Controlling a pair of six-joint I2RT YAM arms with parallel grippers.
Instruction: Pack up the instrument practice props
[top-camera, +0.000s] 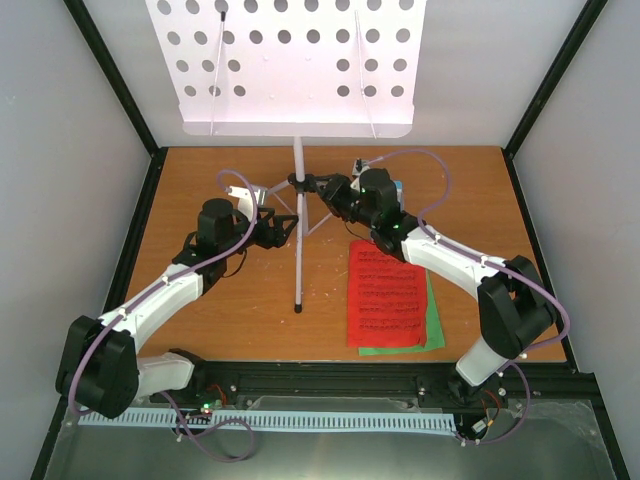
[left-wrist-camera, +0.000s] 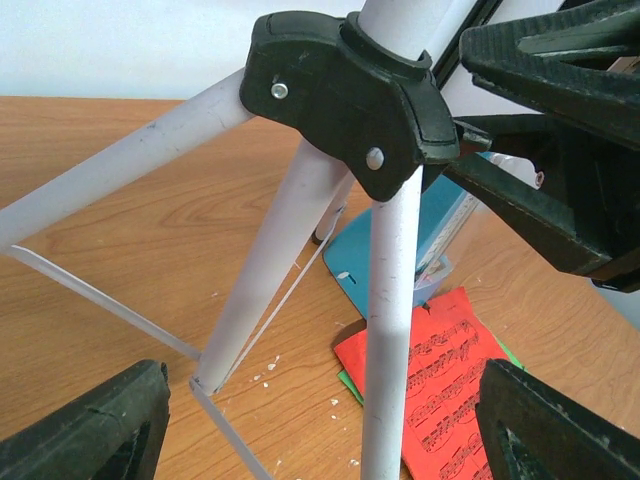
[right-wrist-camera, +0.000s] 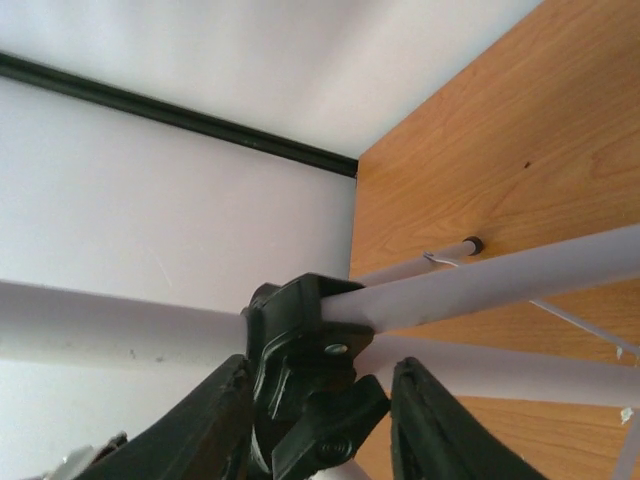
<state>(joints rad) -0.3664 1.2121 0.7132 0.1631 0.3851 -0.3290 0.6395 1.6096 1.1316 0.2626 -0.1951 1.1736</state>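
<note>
The white music stand (top-camera: 297, 150) rises mid-table, its white perforated tray (top-camera: 295, 65) at the top. My right gripper (top-camera: 322, 187) is closing on the stand's black leg hub (right-wrist-camera: 305, 330): one finger lies against the hub, the other sits at its clamp lever. Lower down, my left gripper (left-wrist-camera: 320, 440) is open, its fingers wide on either side of a stand leg (left-wrist-camera: 390, 330) and touching nothing. The red sheet-music page (top-camera: 385, 292) lies flat on a green page (top-camera: 436, 325) to the right. The blue metronome (left-wrist-camera: 385, 255) stands behind the legs, mostly hidden by the right arm from above.
The wooden table (top-camera: 200, 320) is walled in by white panels with black corner posts. The stand's other two legs (left-wrist-camera: 120, 165) splay towards the back and left, tied by thin braces (left-wrist-camera: 100, 300). White flecks dot the wood near the legs.
</note>
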